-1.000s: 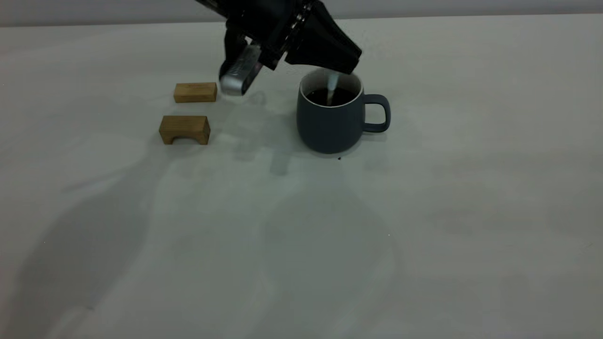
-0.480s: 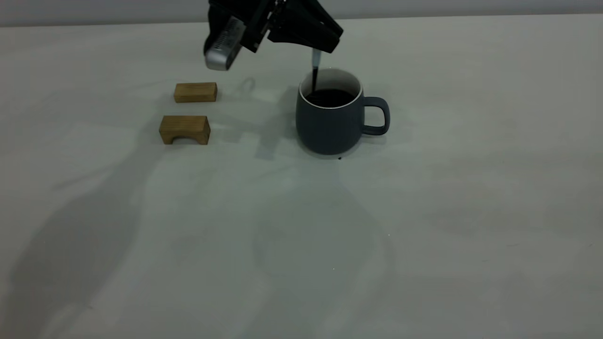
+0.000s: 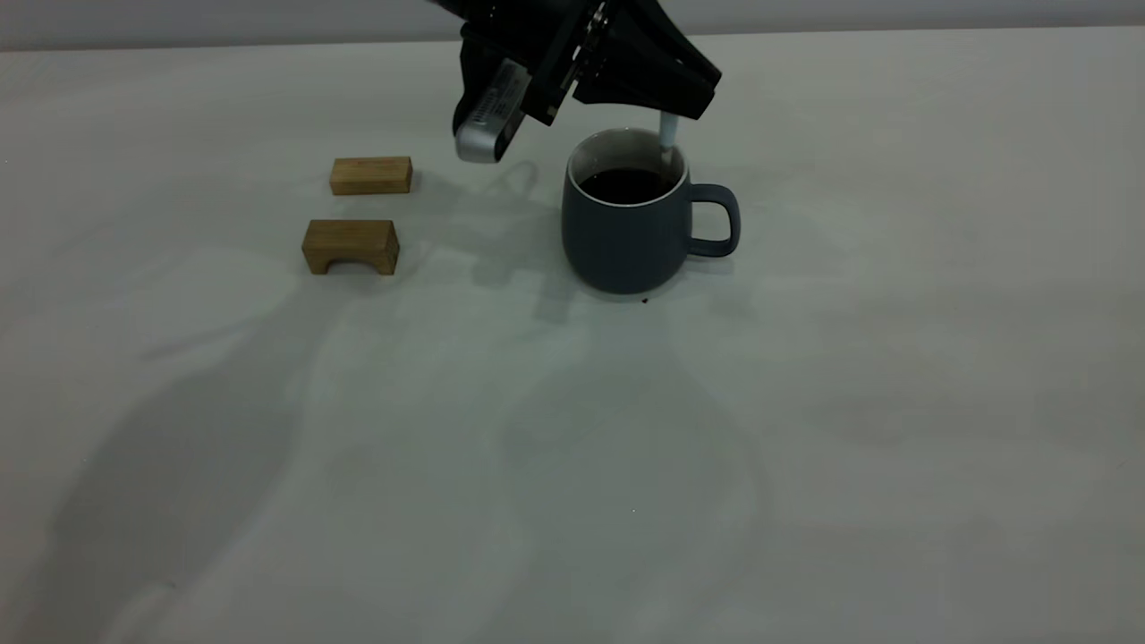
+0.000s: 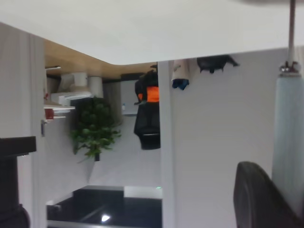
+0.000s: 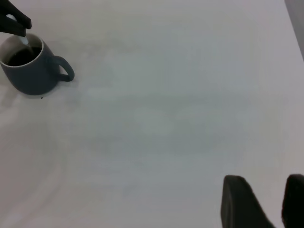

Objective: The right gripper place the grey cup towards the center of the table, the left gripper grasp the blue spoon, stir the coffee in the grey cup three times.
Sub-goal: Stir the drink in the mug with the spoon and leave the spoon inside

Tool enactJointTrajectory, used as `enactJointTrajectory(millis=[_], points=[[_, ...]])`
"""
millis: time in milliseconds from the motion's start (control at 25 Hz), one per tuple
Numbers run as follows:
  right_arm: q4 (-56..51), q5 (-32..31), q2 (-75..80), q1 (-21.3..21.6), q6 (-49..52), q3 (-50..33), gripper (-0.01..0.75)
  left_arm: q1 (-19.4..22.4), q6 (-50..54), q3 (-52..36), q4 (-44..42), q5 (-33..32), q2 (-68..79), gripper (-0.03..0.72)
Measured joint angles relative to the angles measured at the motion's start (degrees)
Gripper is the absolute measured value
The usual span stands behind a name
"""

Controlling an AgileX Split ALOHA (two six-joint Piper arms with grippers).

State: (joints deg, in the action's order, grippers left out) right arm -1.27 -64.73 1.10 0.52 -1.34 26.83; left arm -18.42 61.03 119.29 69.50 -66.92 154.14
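Gripping the blue spoon [image 3: 667,136] from the side, the left hand [image 3: 687,105] dips it into the grey cup [image 3: 626,224].

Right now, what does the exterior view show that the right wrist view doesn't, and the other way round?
Only the exterior view shows two wooden blocks beside the cup, and the whole left gripper with its silver module above the cup. Only the right wrist view shows the right gripper, open, over bare table far from the cup. Both show the grey cup upright with dark coffee, its handle away from the blocks, and the blue spoon held by the left gripper at the rim.
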Motion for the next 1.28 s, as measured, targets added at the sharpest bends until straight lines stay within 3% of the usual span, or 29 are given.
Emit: enactJointTrajectory(millis=[280,680,1280], points=[[0.00,0.00,0.00,0.00,0.00,0.00,0.254,1.78,9.34,0.34,-6.30,0.00,-0.15,0.121],[0.00,0.00,0.00,0.00,0.00,0.00,0.254,2.51,-5.61,3.87,-7.16,0.00,-0.20,0.117],[0.00,0.00,0.00,0.00,0.00,0.00,0.254,1.09,-6.34,4.00,-4.63,0.00,-0.20,0.117]])
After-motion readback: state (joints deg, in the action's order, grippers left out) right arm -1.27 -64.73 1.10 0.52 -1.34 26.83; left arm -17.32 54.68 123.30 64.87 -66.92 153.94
